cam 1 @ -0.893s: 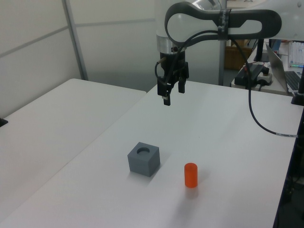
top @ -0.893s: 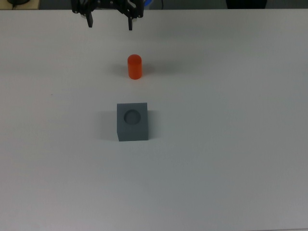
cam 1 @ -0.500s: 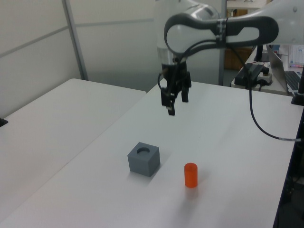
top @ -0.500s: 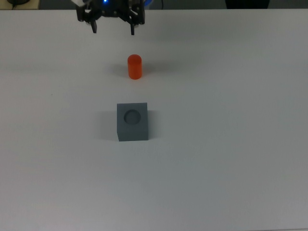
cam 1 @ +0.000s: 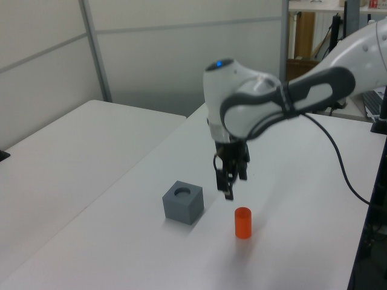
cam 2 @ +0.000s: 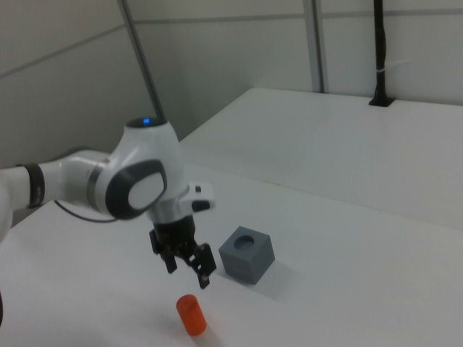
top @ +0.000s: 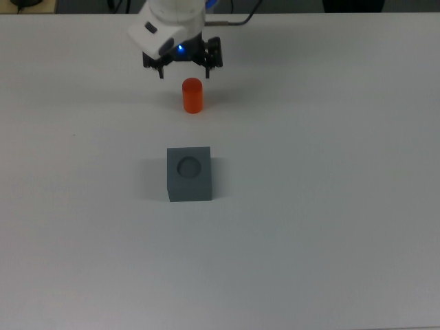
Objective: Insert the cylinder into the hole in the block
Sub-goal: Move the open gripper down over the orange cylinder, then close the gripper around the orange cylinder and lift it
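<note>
Smooth orange plastic cylinder upright on the white worktop, apart from the matte grey cube.
Round hole faces up. Above the cylinder, the gripper points down, fingers apart, empty.

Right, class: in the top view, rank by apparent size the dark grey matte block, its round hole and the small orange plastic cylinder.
1. Dark grey matte block
2. Small orange plastic cylinder
3. Round hole, though its width looks about equal to the cylinder's.
</note>
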